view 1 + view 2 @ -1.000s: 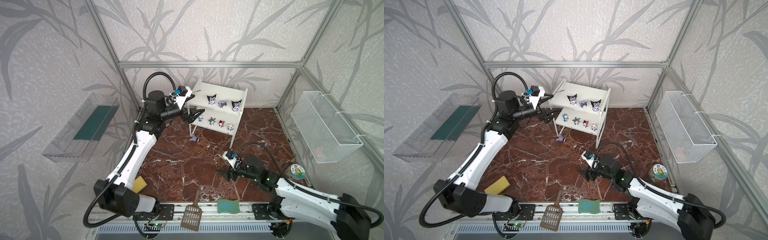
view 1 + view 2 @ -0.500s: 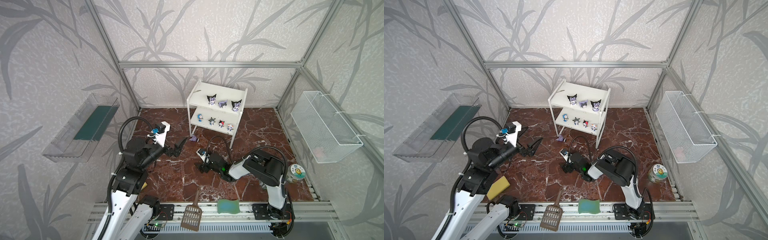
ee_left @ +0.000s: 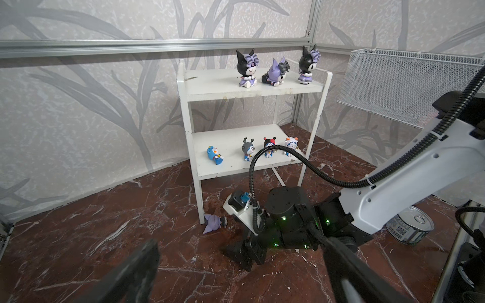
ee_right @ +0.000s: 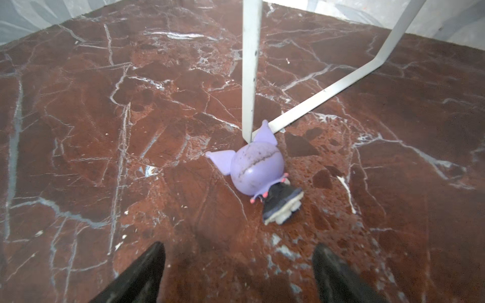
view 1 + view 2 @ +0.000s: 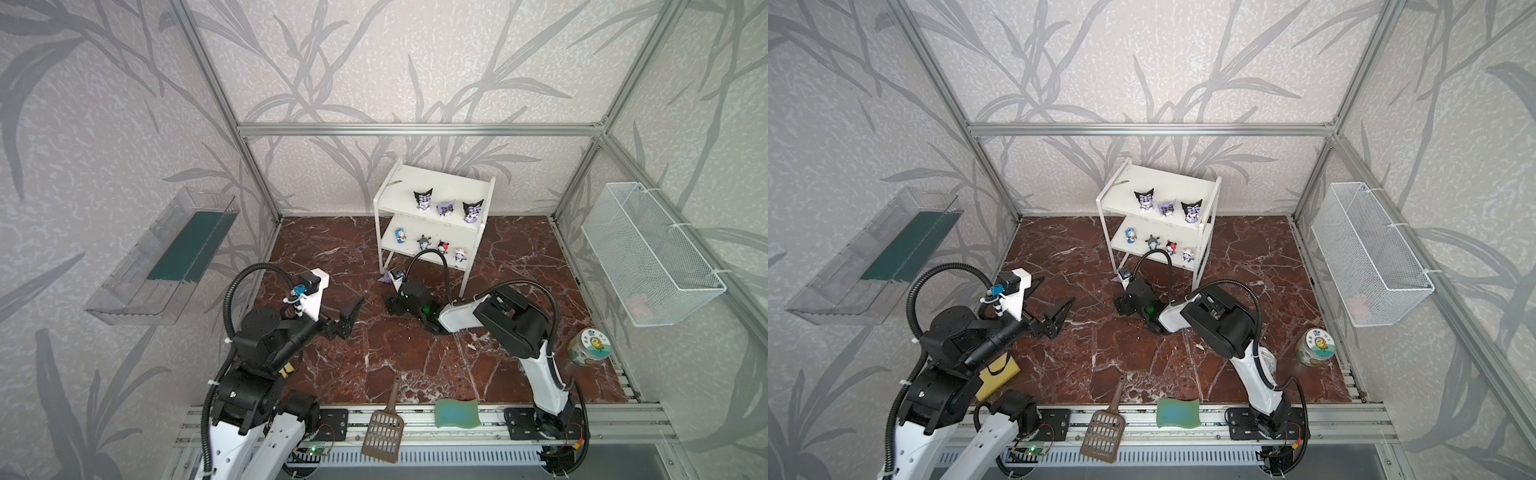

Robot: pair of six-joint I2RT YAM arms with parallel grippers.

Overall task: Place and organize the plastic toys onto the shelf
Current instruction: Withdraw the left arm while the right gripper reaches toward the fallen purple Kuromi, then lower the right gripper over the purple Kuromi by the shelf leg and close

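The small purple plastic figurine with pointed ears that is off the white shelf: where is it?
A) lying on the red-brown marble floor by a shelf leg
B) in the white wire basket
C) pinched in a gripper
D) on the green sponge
A: the purple figurine lies toppled on the marble floor at the foot of a shelf leg, ahead of the open right gripper.

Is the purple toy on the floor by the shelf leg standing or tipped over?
Tipped over. The purple toy lies on its side on the floor, beside the shelf leg.
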